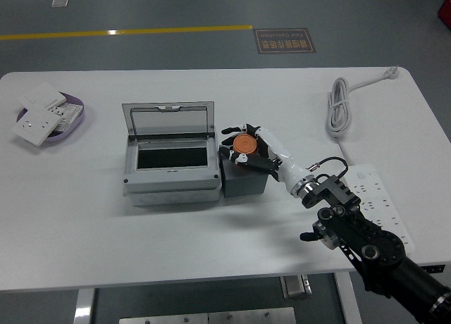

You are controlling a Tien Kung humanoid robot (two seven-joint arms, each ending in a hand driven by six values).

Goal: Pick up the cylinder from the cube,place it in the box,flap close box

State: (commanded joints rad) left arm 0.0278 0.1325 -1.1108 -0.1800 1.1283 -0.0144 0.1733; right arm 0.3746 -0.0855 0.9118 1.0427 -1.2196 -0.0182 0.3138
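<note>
Fingers of the right hand [248, 146] curl around the orange cylinder [244, 142] atop the dark cube [244, 179]. Success likely needs a firm, level lift, then leftward travel over the box [170, 176], whose lid [168, 120] stands open behind.

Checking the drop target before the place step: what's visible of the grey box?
The grey box is a rectangular, plastic-looking enclosure lying flat on the white table, left of centre. Its smoky, see-through flap lid is hinged at the far edge and stands open, tilted back. The top face has a dark rectangular opening with nothing visible inside. Small screws sit at the corners. Its right side sits against the dark cube; the right robot hand is not touching it.
</note>
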